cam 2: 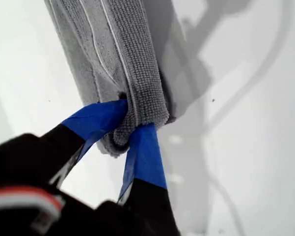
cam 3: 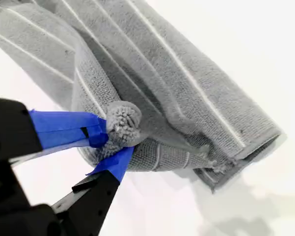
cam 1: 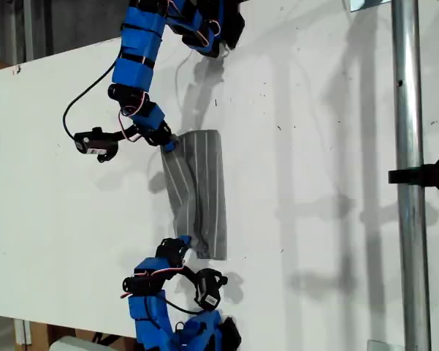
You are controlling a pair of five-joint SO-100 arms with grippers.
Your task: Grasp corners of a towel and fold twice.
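Towel is lying folded on the table; my first end effector and my second end effector are each clamping a corner.

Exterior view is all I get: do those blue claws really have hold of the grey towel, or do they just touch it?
Observer: The first wrist view shows my first claw shut on the towel at its folded end, with cloth pinched between the blue tips.
Operator: And the other one?
Observer: In the second wrist view, my second claw pinches a curled corner, bunched into a small wad.
Operator: Is the cloth smooth?
Observer: No. Close up its surface is nubbly, between thin pale stripes.
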